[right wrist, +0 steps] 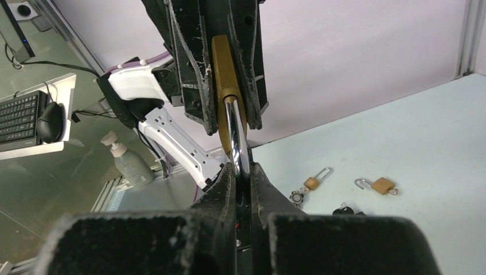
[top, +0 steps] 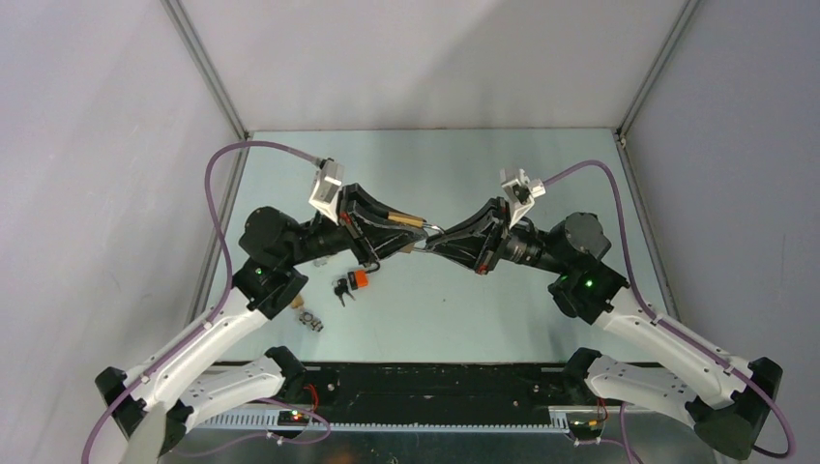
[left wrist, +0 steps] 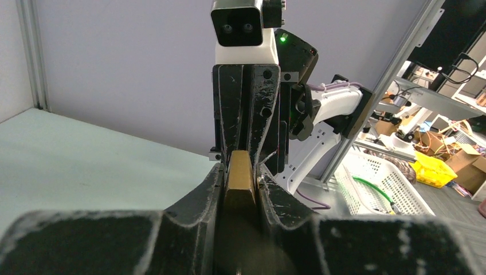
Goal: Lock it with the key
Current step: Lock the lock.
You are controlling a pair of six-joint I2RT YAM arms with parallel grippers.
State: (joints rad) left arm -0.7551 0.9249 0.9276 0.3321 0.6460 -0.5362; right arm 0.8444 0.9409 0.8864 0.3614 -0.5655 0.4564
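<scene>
A brass padlock (top: 414, 220) hangs above the table between both arms. My left gripper (left wrist: 240, 173) is shut on the padlock's brass body (left wrist: 239, 177). My right gripper (right wrist: 243, 169) is shut on its silver shackle (right wrist: 235, 134), just below the body (right wrist: 223, 63). In the top view the right gripper (top: 437, 239) meets the left gripper (top: 418, 228) tip to tip. A bunch of black-headed keys (top: 340, 289) lies on the table below the left arm, apart from both grippers. Whether a key sits in the held padlock is hidden.
An orange padlock (top: 360, 279) lies beside the keys. Two smaller brass padlocks (right wrist: 312, 182) (right wrist: 381, 185) rest on the table, one with its shackle swung open. A small padlock with a ring (top: 307, 318) lies near the left arm's base. Grey walls close in the table.
</scene>
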